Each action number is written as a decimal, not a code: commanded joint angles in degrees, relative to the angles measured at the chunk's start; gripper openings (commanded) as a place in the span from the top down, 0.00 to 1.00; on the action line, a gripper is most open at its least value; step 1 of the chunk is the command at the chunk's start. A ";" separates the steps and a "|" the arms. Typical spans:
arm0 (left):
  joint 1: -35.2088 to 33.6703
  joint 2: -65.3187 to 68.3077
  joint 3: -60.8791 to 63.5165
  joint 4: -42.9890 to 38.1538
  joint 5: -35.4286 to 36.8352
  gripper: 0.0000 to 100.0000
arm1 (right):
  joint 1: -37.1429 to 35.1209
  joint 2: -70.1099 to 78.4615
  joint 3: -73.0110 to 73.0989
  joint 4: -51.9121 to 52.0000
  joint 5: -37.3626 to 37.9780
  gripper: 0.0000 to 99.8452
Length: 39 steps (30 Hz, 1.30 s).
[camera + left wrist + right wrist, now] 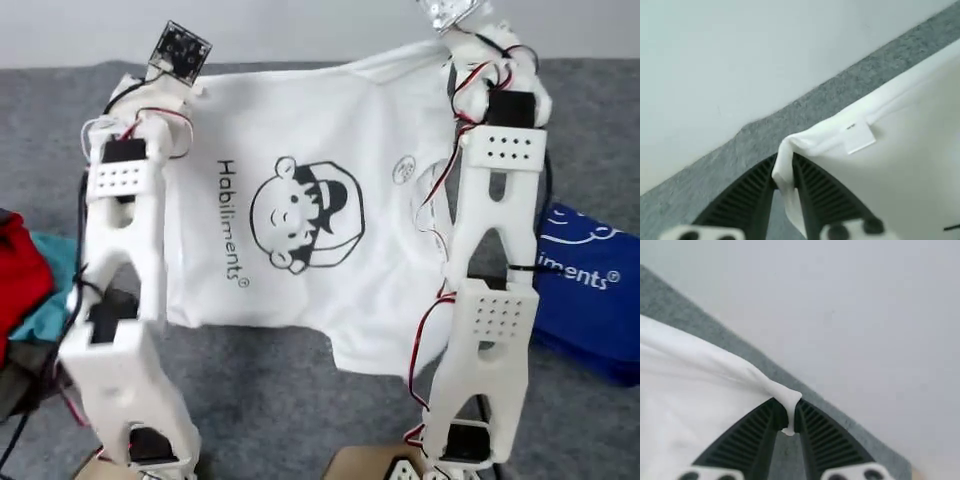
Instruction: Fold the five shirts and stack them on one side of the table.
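At the table's far edge, the left gripper (785, 167) is closed narrow on a fold of the white shirt's (300, 130) edge, near a small label (857, 137); the right gripper (788, 415) pinches another corner the same way; the shirt spreads print-up over the grey table (260, 370), its sides hidden under both arms; a blue shirt (590, 290) is cut off at the right; a red shirt (20, 275) and teal and dark grey-brown cloth (50, 300) are cut off at the left.

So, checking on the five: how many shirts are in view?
5. A white shirt spread mid-table; a blue one at the right edge; a red one, a teal one and a dark grey-brown one piled at the left edge.
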<state>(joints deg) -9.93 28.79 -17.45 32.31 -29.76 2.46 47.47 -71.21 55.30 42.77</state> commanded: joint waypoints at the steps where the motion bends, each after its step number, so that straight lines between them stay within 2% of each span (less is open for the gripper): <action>1: 0.00 6.95 -13.58 0.26 -0.44 0.99 | 1.27 -0.22 -0.79 -5.58 0.70 0.99; 10: 0.00 24.00 -43.03 16.35 -0.44 0.99 | 1.98 0.48 -0.44 -7.25 0.79 0.99; 16: 0.00 31.82 -56.84 23.47 -0.35 0.99 | 2.68 0.40 -0.70 -7.34 0.79 0.99; 20: 0.44 34.11 -64.48 31.12 -0.35 0.99 | 3.03 0.13 -0.70 -5.58 0.70 0.99; 24: 1.23 34.73 -69.23 40.09 -0.35 0.99 | 2.24 -0.31 -0.88 1.19 0.70 0.99; 34: 0.97 34.46 -77.41 67.34 -0.62 0.99 | 0.40 -7.16 -0.79 28.18 0.70 0.99; 39: -1.14 34.29 -77.41 68.40 -0.62 1.00 | -0.57 -10.24 -0.79 40.92 2.90 0.99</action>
<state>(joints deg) -9.41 64.48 -92.26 98.86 -29.93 2.64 43.08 -71.21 90.02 43.74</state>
